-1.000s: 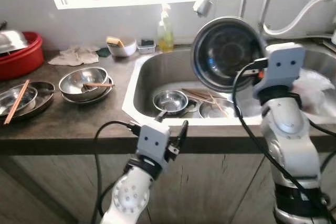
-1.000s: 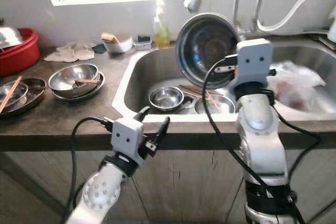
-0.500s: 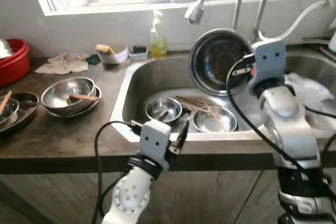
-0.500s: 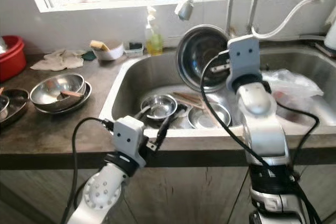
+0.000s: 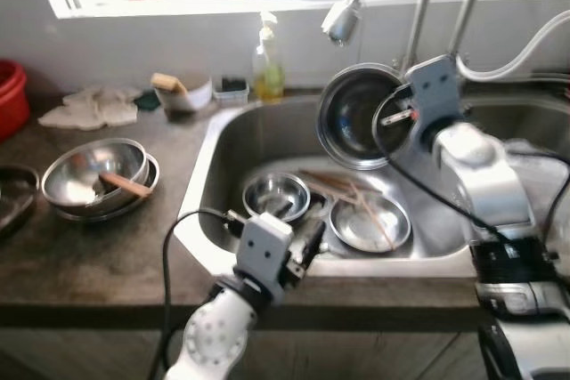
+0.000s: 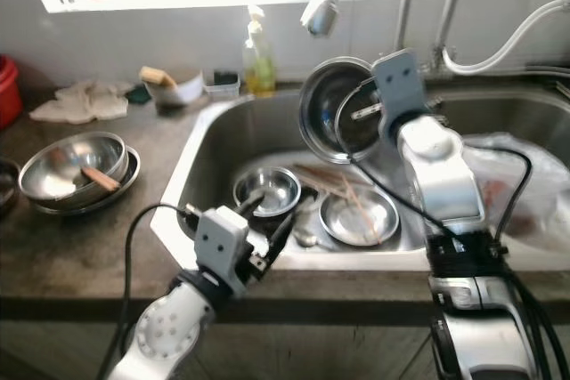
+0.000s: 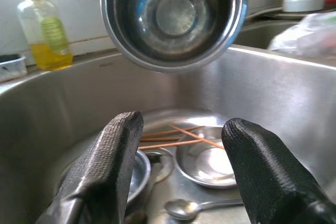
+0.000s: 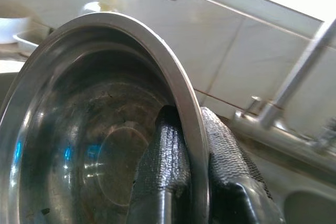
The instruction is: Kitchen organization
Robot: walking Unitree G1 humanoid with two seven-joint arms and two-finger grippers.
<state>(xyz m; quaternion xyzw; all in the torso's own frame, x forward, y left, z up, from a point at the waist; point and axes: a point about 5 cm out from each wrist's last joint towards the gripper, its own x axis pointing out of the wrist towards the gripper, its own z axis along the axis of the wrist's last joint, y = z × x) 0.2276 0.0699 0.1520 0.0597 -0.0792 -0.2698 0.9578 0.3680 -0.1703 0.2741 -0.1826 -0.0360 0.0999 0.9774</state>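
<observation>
So far, one steel bowl (image 5: 359, 119) is held by its rim, pinched tight in the right gripper (image 8: 191, 145), upper middle of the frame above the sink (image 5: 223, 162). Left gripper (image 7: 181, 169) is spread wide at the lower middle, empty. Much seems left: small bowl (image 5: 275, 195), plate (image 5: 369, 224), chopsticks (image 5: 343, 191).

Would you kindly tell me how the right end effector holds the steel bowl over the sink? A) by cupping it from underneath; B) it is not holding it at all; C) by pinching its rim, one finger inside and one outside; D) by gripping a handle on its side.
C: the right end effector pinches the bowl at its rim, one finger inside and one outside.
</observation>
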